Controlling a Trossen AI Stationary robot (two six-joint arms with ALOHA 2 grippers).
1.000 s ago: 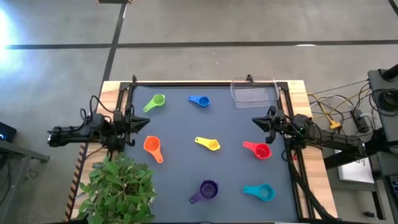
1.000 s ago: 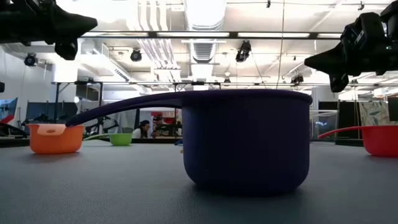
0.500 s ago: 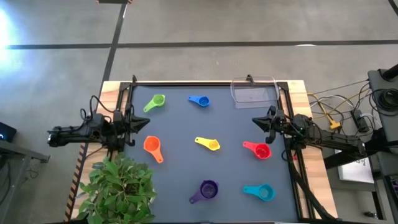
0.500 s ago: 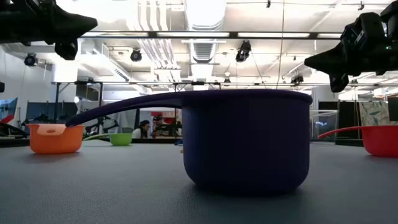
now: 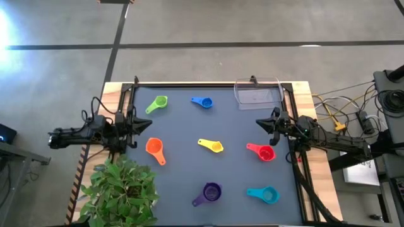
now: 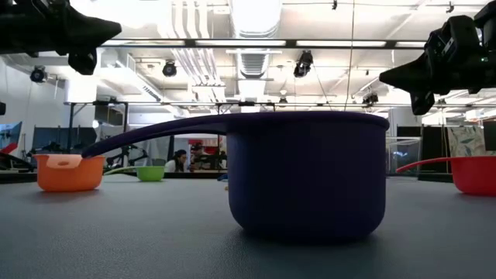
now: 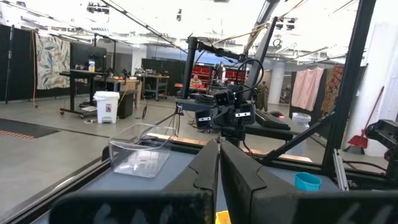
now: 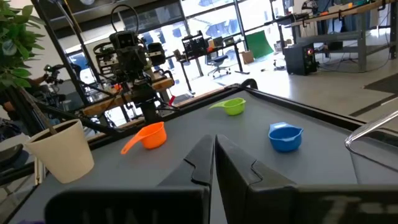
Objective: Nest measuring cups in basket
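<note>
Robotics lab: workbenches [image 7: 99, 78], ceiling ducts [image 6: 252, 58].

Open mat between scattered cups; plant [image 5: 120, 189] crowds near-left corner; basket [image 5: 257, 93] far-right.

Two dark, near-black arms [image 5: 82, 134] and [image 5: 328, 140], blocky jointed housings, thin black cables looped along them, perhaps matte

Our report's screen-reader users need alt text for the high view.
Seven coloured measuring cups lie scattered on a dark table, the clear basket empty at its far right corner. Left gripper and right gripper wait shut at opposite edges.
</note>
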